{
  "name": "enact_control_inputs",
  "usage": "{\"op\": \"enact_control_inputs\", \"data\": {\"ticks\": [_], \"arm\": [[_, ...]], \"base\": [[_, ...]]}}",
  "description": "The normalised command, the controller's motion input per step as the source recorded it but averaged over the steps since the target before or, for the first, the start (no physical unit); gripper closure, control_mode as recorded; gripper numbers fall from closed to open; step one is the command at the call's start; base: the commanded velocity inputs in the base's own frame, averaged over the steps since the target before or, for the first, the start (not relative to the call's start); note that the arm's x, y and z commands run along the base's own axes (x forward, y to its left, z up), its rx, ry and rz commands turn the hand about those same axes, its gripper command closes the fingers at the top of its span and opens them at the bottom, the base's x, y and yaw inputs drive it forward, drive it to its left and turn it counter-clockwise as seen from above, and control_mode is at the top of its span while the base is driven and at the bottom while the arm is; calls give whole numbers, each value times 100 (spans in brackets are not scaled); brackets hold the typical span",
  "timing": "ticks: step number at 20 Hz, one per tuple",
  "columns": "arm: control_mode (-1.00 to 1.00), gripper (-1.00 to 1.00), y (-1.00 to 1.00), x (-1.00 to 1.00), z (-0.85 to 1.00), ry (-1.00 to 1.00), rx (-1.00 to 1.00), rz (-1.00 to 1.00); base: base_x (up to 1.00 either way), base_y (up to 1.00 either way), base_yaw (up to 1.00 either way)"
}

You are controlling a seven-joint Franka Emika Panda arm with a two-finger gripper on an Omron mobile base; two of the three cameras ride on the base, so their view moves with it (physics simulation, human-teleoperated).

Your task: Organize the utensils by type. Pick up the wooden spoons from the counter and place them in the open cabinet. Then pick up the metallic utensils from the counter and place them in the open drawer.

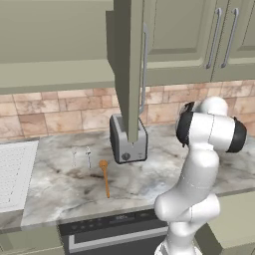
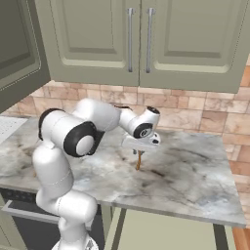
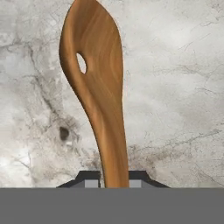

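gripper (image 3: 114,183) clamped on 1 wooden spoon (image 3: 98,87) | handle between tips, bowl toward 12 o'clock, long axis along hand | just above counter (image 3: 183,87) | open cabinet (image 1: 130,64) overhead, lift next

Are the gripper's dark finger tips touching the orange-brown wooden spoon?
Touching. In the hand view the finger tips press against both sides of the wooden spoon handle, no gap visible.

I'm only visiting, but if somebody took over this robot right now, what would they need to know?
Pincer: shut on a wooden spoon, low over the counter.
Other wooden spoon: lying on the counter in front of the toaster.
Two metallic utensils: on the counter, left of that spoon.
Open cabinet: above the toaster.
Done: nothing stored yet.
Left: both spoons into the cabinet, metal pieces into the drawer.
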Motion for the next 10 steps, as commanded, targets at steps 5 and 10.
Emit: {"op": "enact_control_inputs", "data": {"ticks": [5,10], "arm": [[-100,100,9,-77,55,-3,5,5],[-100,100,24,-77,57,-10,0,3]], "base": [[0,0,0],[0,0,0]]}}
